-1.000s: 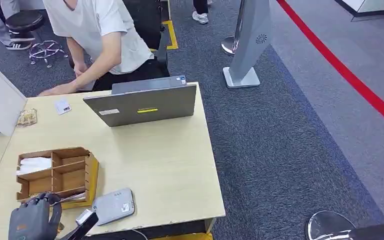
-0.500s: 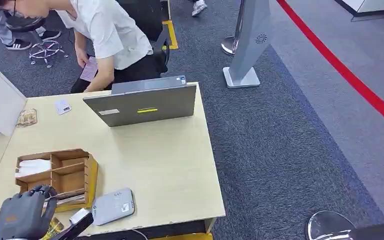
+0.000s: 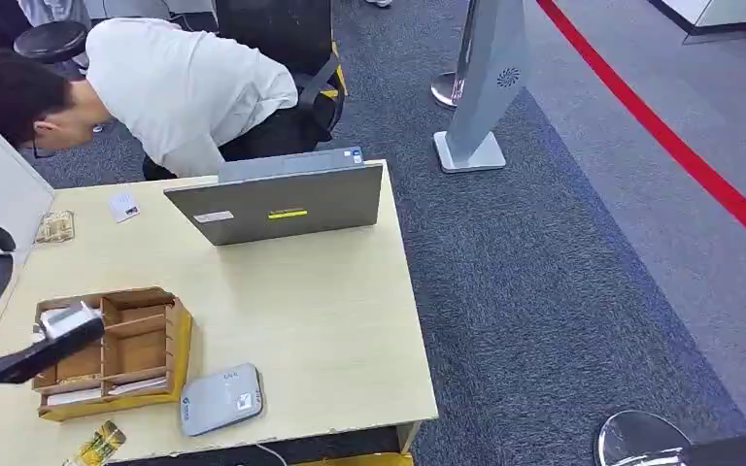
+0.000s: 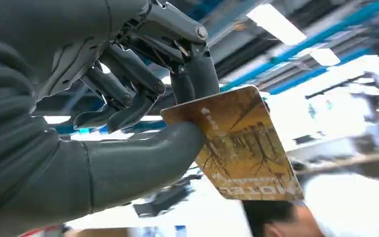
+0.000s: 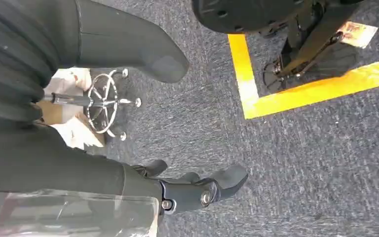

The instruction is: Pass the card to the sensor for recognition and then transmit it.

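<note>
The card (image 4: pixel 242 143) is pinched between the thumb and fingers (image 4: pixel 197 74) of the left hand (image 4: pixel 128 98), raised in the air at the left edge of the tabletop (image 3: pixel 321 311). The right hand (image 5: pixel 128 113) hangs over the carpet, fingers apart, holding nothing. On the tabletop stand one sensor (image 3: pixel 220 398) near the front edge, one wooden box (image 3: pixel 117 349) just beside it, and one laptop (image 3: pixel 277 199). One person (image 3: pixel 175 87) bends behind the tabletop.

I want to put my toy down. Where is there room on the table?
The pale wooden table is bare between the grey laptop and the flat grey card reader, out to its right edge. It is crowded on the left around the wooden compartment box.
</note>
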`<state>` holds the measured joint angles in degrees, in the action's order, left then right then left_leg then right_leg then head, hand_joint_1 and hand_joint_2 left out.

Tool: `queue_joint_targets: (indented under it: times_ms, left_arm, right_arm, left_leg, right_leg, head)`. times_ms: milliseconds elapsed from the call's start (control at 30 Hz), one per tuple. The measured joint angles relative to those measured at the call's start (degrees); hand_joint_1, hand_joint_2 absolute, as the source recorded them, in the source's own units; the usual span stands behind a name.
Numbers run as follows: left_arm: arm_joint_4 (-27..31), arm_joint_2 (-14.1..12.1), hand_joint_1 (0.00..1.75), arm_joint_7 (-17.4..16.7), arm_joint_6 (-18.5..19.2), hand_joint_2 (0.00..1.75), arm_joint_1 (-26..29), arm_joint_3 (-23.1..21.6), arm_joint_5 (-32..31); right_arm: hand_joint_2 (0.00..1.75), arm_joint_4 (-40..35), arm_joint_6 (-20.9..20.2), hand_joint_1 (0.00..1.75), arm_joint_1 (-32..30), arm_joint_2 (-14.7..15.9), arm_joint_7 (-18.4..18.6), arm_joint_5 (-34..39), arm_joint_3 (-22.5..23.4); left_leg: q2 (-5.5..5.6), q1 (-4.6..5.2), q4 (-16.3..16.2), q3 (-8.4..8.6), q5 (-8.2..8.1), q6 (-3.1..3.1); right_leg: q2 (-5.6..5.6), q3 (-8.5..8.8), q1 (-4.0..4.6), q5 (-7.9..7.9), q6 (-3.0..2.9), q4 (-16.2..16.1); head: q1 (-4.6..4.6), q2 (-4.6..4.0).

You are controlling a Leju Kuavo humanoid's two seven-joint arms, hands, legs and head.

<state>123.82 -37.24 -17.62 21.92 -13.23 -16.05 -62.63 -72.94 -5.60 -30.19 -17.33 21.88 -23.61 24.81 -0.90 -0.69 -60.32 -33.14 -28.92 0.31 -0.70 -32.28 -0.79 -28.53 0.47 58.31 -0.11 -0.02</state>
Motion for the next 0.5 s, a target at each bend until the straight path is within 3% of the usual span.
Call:
queue_joint_targets:
  times_ms: [100,167,300,500]
  left_arm:
    - [-1.7,3.3,1.75,-2.8,-2.7,1.75,-2.6,-2.0,-4.0]
    - [-4.9,6.1,1.75,-4.9,-8.1,1.75,-3.5,-2.0,-10.9]
    - [-13.6,10.6,1.75,-4.0,-13.8,1.75,-3.8,-1.6,-18.3]
    - [-26.9,14.9,1.75,-1.3,-23.9,1.75,-4.1,0.3,-25.3]
  right_arm:
    - [1.75,0.0,-0.9,0.0,0.1,0.0,-0.5,-1.3,0.0]
    - [1.75,0.3,-2.3,0.0,0.5,0.0,-1.6,-3.3,0.3]
    - [1.75,1.9,-4.2,0.0,2.5,0.0,-3.8,-7.0,2.2]
    - [1.75,5.6,-6.1,0.0,5.1,0.0,-5.8,-12.7,6.9]
  left_leg:
    - [-0.09,0.05,0.0,-0.01,0.0,0.0]
    - [-0.11,0.06,0.0,0.0,0.0,0.01]
    - [-0.13,0.06,0.0,0.0,-0.01,0.0]
    - [-0.17,0.04,0.0,-0.01,0.0,0.01]
  right_leg:
    - [0.09,-0.07,-0.04,0.07,0.03,0.0]
    - [0.12,-0.06,-0.06,0.07,0.03,0.0]
    - [0.17,-0.1,-0.06,0.06,0.03,0.0]
    - [0.22,-0.12,-0.05,0.07,0.03,0.0]
  head:
    - [0.04,0.0]
    - [0.04,0.0]
    - [0.04,0.0]
    - [0.0,0.0]
